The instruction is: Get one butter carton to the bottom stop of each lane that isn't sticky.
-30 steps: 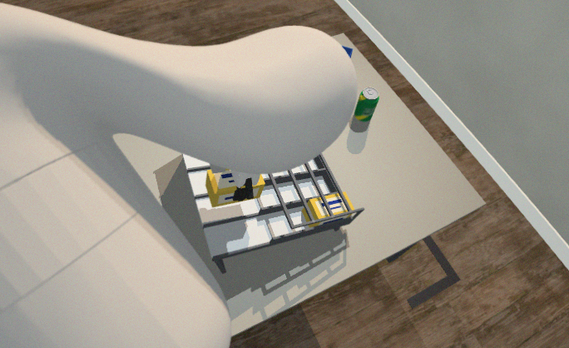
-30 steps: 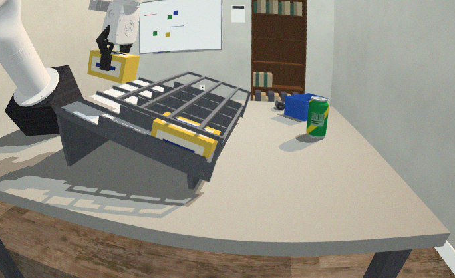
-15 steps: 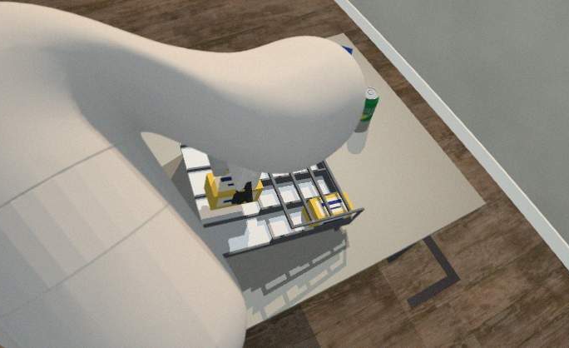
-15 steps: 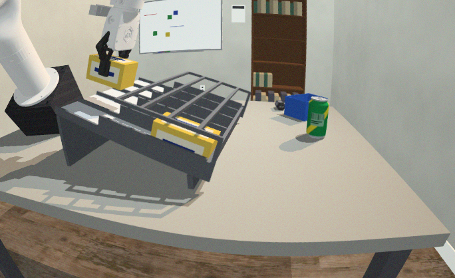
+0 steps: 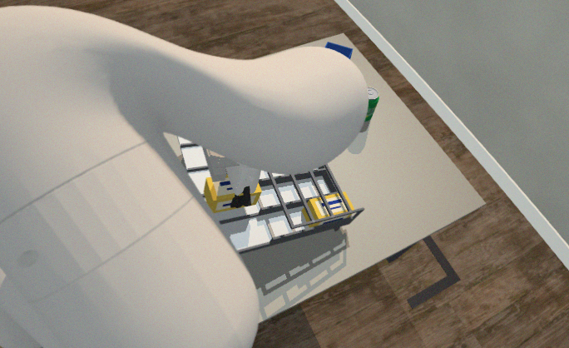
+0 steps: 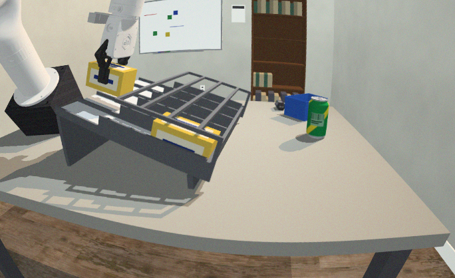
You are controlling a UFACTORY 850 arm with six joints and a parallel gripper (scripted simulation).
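Observation:
My gripper (image 6: 103,77) is shut on a yellow butter carton (image 6: 111,78) with a white and blue label. It holds the carton just above the upper part of the grey sloped shelf (image 6: 160,117), over its second lane from the near side. The carton and the black fingers also show in the top view (image 5: 231,194), partly under my arm. A second butter carton (image 6: 183,136) lies at the bottom stop of the lane nearest the camera; it also shows in the top view (image 5: 328,206). I see no third carton; my arm hides much of the shelf in the top view.
A green soda can (image 6: 316,117) stands on the table right of the shelf, with a blue bin (image 6: 297,106) behind it. The arm's dark base block (image 6: 39,106) sits at the table's far left. A bookshelf and whiteboard are on the back wall.

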